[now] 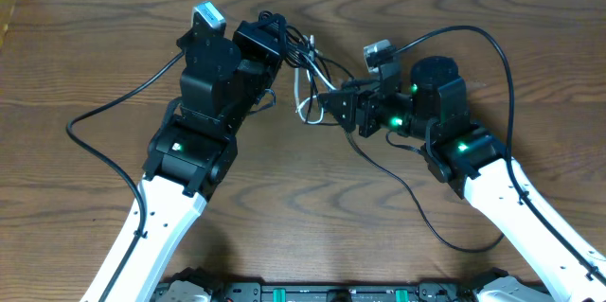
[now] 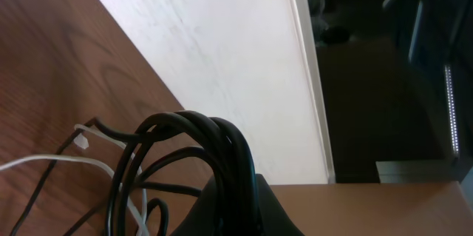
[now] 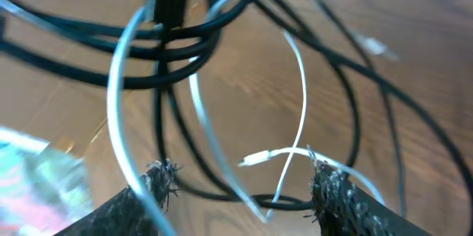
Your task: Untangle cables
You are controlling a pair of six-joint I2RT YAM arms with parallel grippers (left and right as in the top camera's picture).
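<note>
right gripper (image 3: pixel 244 184) of mine stands spread wide, fingers either side of slack loops of the white cable (image 3: pixel 299 81) and black cable (image 3: pixel 185 47) above the table (image 1: pixel 95 37), while my left gripper (image 1: pixel 273 37) is clamped on bunched black coils beside it.

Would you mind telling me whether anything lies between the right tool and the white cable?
No foreign object does. The right tool is open with the white cable looping between its fingers, but strands of the black cable cross it there.
</note>
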